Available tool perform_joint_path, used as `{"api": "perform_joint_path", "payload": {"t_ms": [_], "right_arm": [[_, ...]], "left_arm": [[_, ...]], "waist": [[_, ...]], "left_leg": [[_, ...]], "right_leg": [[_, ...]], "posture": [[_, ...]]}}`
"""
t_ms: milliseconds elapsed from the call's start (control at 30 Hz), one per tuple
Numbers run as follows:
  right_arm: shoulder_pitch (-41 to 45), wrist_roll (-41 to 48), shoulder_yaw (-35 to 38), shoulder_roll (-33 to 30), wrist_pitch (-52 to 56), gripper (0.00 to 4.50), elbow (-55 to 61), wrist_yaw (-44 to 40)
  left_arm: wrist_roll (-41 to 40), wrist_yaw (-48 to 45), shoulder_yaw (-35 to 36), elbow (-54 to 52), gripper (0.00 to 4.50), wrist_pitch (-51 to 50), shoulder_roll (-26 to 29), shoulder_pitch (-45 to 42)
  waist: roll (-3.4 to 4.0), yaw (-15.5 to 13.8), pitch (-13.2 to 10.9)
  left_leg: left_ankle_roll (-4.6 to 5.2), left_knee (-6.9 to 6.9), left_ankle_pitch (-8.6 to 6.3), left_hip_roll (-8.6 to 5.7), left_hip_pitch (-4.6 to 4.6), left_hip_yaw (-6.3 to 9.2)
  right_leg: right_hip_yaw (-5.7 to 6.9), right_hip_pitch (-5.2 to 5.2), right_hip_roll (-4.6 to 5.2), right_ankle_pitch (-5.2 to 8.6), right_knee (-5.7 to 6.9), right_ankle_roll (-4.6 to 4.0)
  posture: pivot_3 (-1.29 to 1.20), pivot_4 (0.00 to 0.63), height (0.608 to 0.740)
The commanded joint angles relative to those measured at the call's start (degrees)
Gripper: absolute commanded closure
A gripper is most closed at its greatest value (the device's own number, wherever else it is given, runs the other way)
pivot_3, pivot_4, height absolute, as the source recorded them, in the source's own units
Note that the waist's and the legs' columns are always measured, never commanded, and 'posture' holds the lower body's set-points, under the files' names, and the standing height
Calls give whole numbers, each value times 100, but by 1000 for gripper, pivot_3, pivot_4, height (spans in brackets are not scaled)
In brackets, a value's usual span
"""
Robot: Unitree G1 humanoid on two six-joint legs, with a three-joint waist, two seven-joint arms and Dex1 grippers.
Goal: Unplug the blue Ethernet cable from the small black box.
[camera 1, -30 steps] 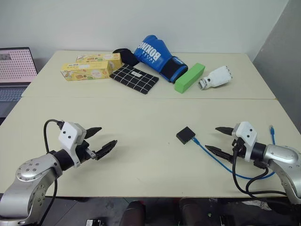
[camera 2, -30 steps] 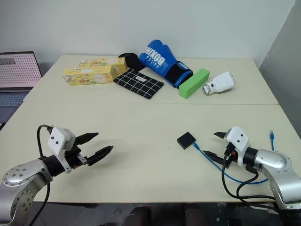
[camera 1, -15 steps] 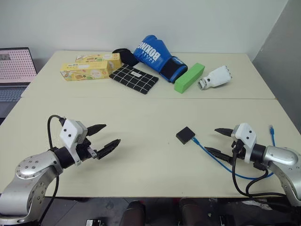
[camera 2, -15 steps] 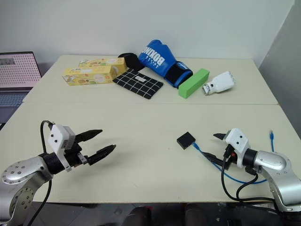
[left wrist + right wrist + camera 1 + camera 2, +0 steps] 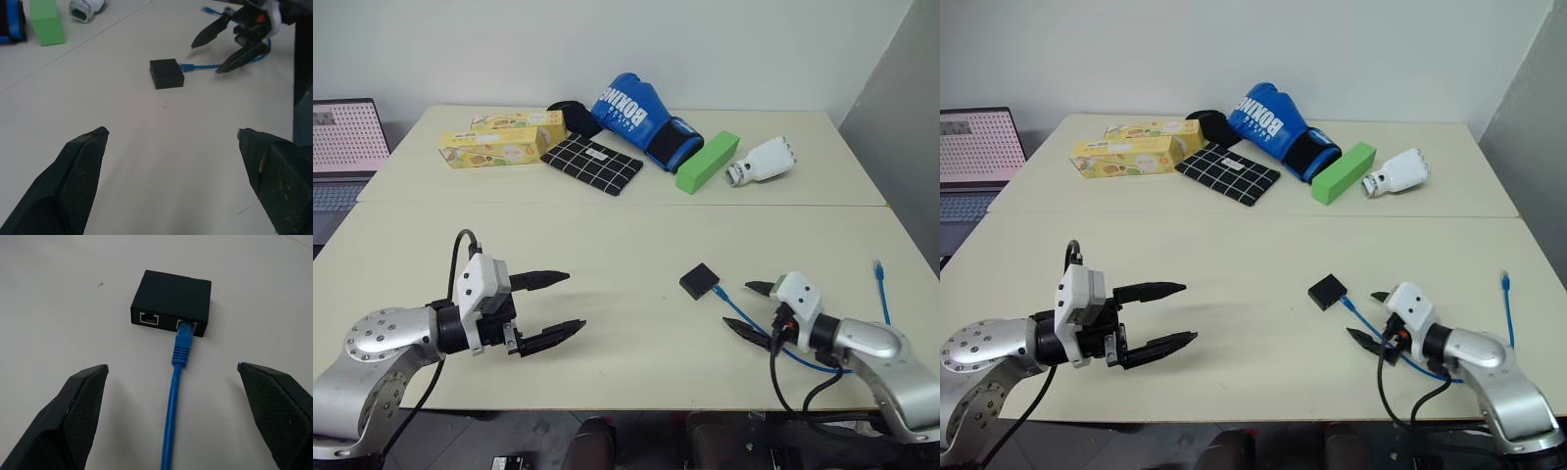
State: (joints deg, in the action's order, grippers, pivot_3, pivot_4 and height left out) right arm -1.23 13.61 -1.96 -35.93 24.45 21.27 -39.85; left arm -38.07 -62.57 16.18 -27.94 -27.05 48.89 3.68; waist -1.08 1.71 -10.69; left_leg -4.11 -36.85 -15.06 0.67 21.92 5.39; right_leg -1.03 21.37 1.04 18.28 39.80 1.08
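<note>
The cream desk [image 5: 607, 225] carries everything, and I place the rest from the small black box [image 5: 700, 281], which sits on its near half, right of centre. Far behind the box lies the blue boxing glove [image 5: 636, 117], with white letters reading "BOXING" on it. Left of the glove are two yellow cartons [image 5: 494, 142]; their printing is too small to read. In front of the glove lies a black cloth with a white grid [image 5: 592, 163] bearing a small white label I cannot make out. Behind the box and a little to its right are a green block [image 5: 707, 162] and a white robot hand [image 5: 762, 162]. A laptop [image 5: 347, 137] stands off the desk's far left edge.

My left end effector [image 5: 553, 305] hovers well to the left of the box, fingers spread wide, holding nothing. My right end effector [image 5: 752, 309] is near the box on its right, also spread wide and empty, straddling the cable.

The blue Ethernet cable [image 5: 175, 391] is plugged into the right-hand of the box's two ports and trails toward my right arm, its free end [image 5: 879, 266] lying further right.
</note>
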Motion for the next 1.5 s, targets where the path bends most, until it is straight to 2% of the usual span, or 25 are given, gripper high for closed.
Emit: {"api": "perform_joint_path", "payload": {"t_ms": [33,300,533,767,967,1233,1400,1500], "right_arm": [[218,-259,-152,357,93,13,-93,508],[460,-527,-480,881,404,13,-278,944],[594,-652,-486,900,735,1352,-267,1048],[619,-716,-445,643,855,3062,-197,954],[801,-831,-518,314,565,4332,-260,792],[1602,-1261,-1030,69,-1012,4336,-601,185],[2553,-1506,-1465,80,-3120,4336,-1241,-530],[3065,-1384,-1570,162,-3777,4336,-1557,-936]], "left_arm": [[-282,-290,-81,-281,0,-110,199,-87],[-224,-399,-254,-191,0,-32,205,-338],[-129,-373,-371,-120,0,58,120,-429],[-89,-383,-392,-103,0,145,105,-357],[-154,-277,-364,-66,0,117,40,-332],[-717,496,-196,513,0,-768,-294,-806],[-1340,799,-196,649,0,-1479,-476,-1115],[-1648,981,-229,661,0,-1771,-623,-1268]], "waist": [[1,5,0],[4,7,-3],[4,8,-3],[4,-2,-3],[3,-8,-3],[4,13,-3],[3,32,-5],[3,23,-5]], "left_leg": [[0,0,0,0,0,-2],[0,0,0,0,0,-1],[0,0,0,1,-4,-2],[0,-1,0,-1,-3,-1],[0,-2,0,-1,-2,-1],[1,-1,0,2,-1,1],[1,-2,0,1,0,-3],[1,-3,0,1,0,0]], "right_leg": [[-1,1,0,0,0,0],[-1,2,-6,0,2,-1],[-1,1,-7,0,4,-1],[-1,0,-6,0,4,-1],[-1,-2,-6,0,2,0],[3,4,-8,0,4,0],[2,5,-6,0,4,-1],[4,4,-6,0,5,-1]], "posture": [[0,150,740],[0,150,740],[0,150,740],[0,150,740],[0,150,740],[0,150,740],[0,150,740],[0,150,740]]}}
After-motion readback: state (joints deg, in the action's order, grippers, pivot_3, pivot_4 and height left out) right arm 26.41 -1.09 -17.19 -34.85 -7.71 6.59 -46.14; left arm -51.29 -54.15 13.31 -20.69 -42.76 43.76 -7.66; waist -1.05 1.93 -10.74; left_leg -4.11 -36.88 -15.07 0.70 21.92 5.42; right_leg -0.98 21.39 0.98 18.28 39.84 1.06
